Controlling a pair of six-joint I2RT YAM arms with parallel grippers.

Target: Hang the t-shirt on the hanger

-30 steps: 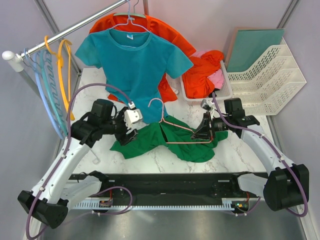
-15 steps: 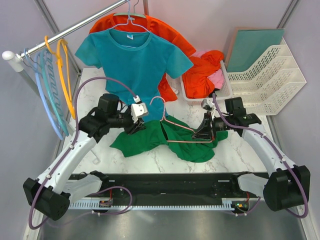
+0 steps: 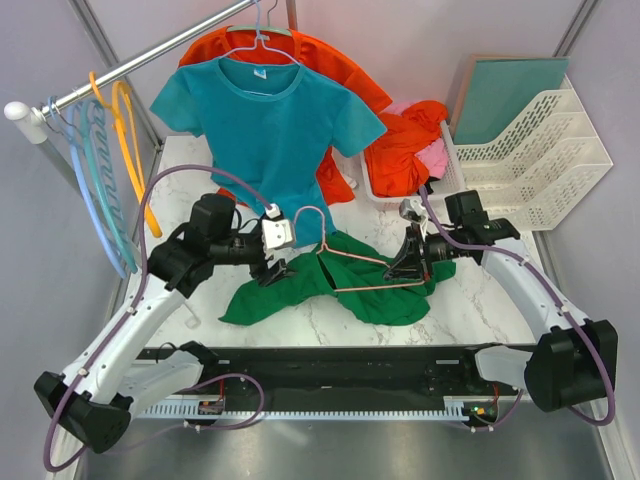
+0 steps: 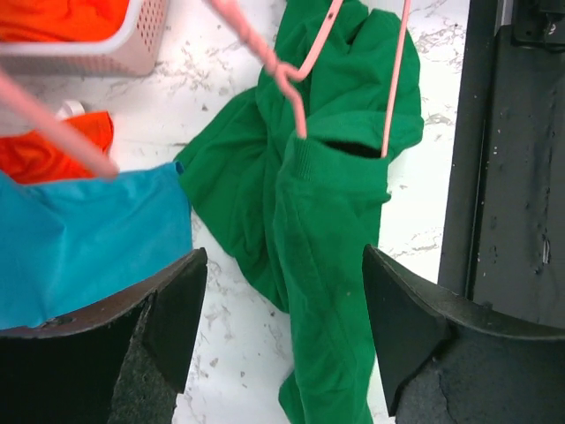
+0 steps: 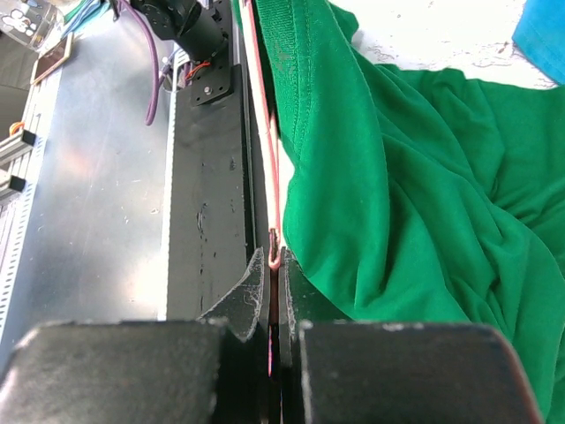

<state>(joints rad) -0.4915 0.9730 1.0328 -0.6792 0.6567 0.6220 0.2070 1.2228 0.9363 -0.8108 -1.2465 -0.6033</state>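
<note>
1. The plain dark green cotton t-shirt (image 3: 375, 300) lay crumpled on the white marble tabletop (image 3: 470, 310), around its middle and toward the near edge.
2. The thin pink wire hanger (image 4: 250, 35) was held up above the table, its hook pointing toward the far edge. In my left wrist view, 2 of its wires ran into a dark opening behind a ribbed edge of the shirt.
3. My right gripper (image 5: 274, 291) had its fingers pressed together, clamped on the hanger's wire at its right-hand corner, over the shirt's right side.
4. My left gripper (image 4: 282, 327) hung over the shirt's left part with its 2 fingers spread apart and green cloth and white marble below the gap. The tips did not touch the cloth.
5. A teal-blue t-shirt (image 3: 270, 130) hung at the far edge, its hem near the hanger's hook.
6. A white plastic basket (image 3: 447, 188) of orange-red clothes sat toward the far right corner.
</note>
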